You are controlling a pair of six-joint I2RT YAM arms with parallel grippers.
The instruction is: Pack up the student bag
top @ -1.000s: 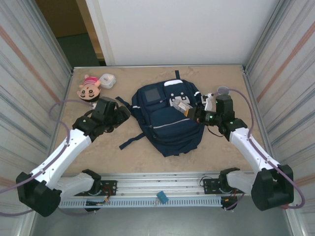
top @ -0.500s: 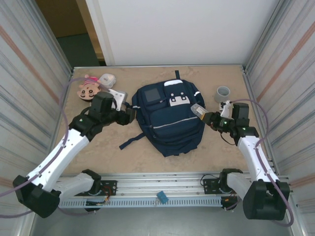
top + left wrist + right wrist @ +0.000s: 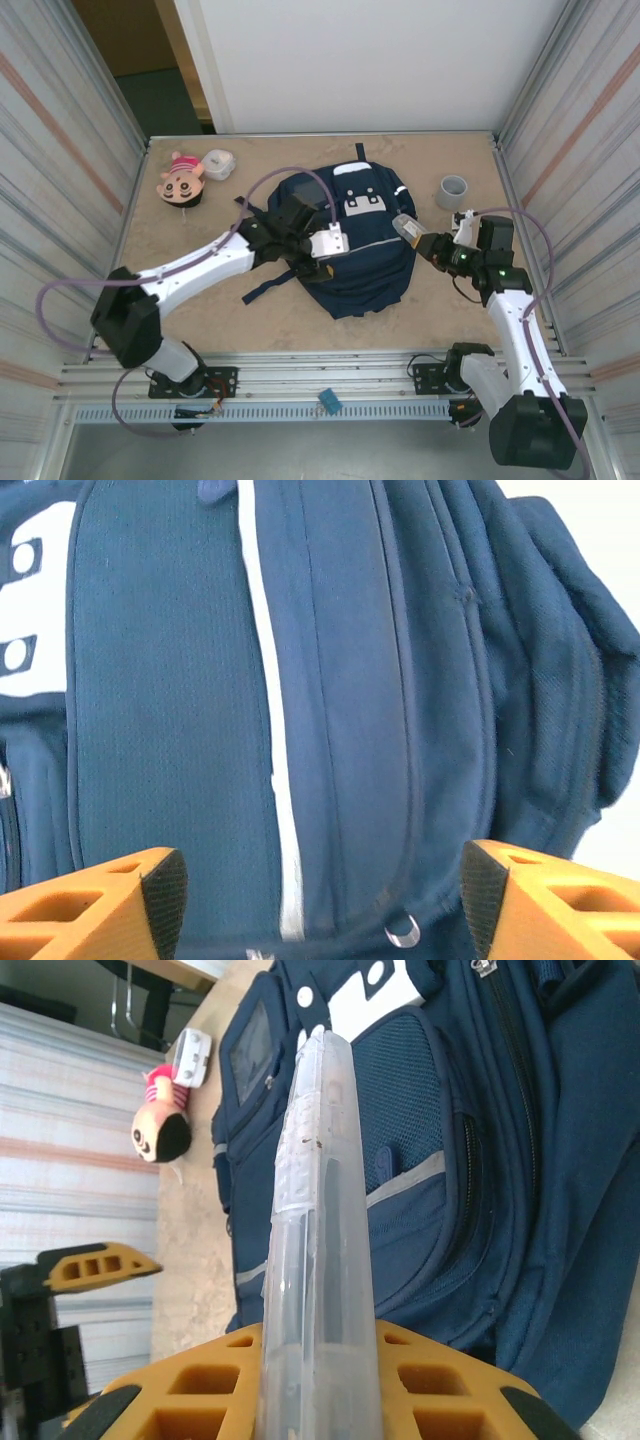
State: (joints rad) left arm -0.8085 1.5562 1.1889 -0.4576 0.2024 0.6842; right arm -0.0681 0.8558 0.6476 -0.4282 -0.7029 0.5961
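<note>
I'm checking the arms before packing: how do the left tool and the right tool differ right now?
The left tool stands open and empty; the right tool is shut on a clear plastic case. The left tool hangs over the backpack; the right tool sits at its right edge. Both have orange fingers.

Lab robot cell, corrugated metal side walls (image 3: 60, 130), white back panel (image 3: 380, 60), aluminium mounting rail (image 3: 340, 380), beige tabletop (image 3: 440, 300)
</note>
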